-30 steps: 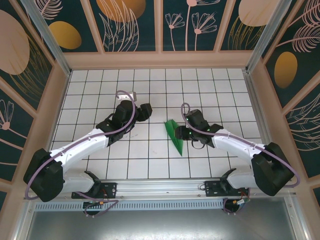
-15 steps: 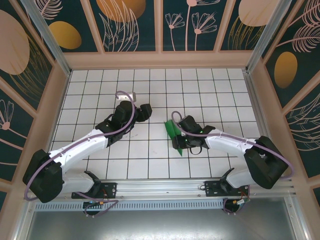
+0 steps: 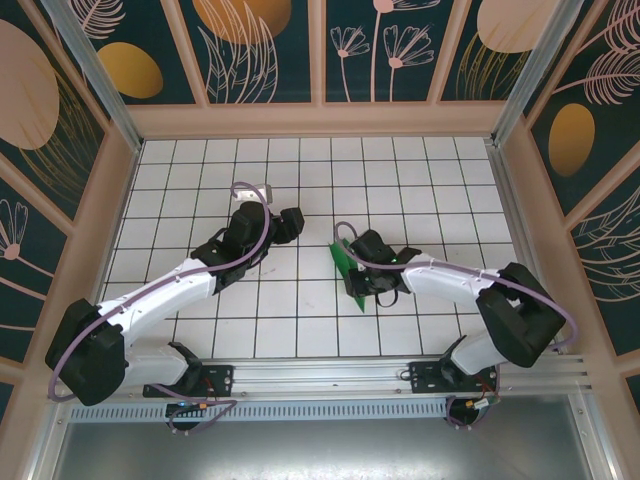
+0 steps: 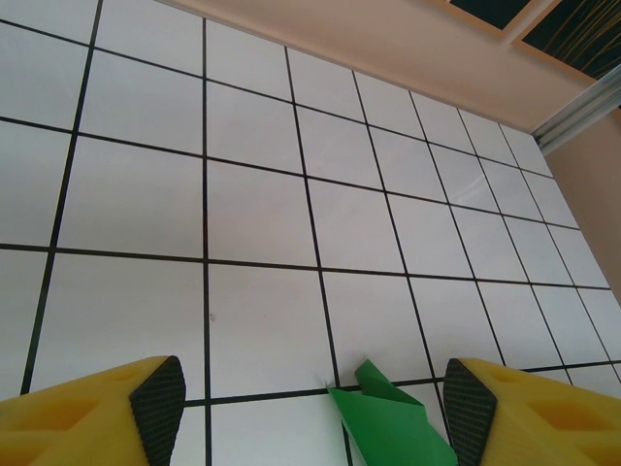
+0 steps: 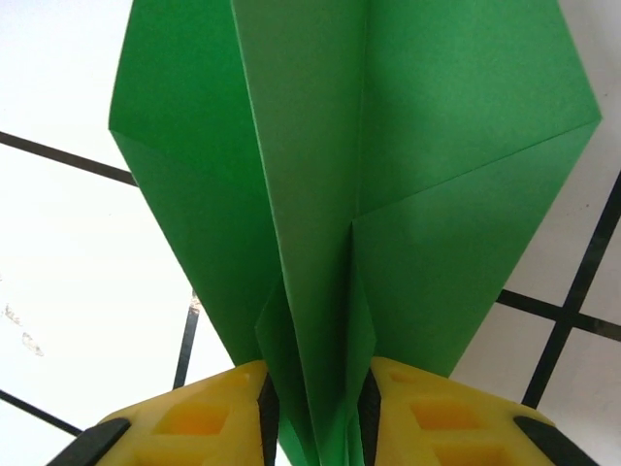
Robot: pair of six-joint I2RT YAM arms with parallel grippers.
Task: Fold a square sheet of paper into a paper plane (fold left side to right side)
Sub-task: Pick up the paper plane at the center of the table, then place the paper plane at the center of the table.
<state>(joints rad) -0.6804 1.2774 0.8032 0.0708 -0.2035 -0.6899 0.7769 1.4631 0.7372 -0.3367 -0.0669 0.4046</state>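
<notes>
**Mind the pinch on the middle fold**

Your right gripper point(image 5: 315, 413) has its fingers point(image 5: 209, 417) drawn in close on the raised middle fold of the paper plane point(image 5: 417, 146), with the pads still closing from both sides. If you pull or twist once they grip it, you could tear the thin paper, crush the crease or spread the wings, because nothing pins the rest down. The plane lies near the middle of the table point(image 3: 200, 170), under that gripper's tip. Your left gripper point(image 4: 315, 403) hangs partly open over the tiles, holding nothing. A green corner of the plane shows ahead between its fingertips, untouched.
</notes>
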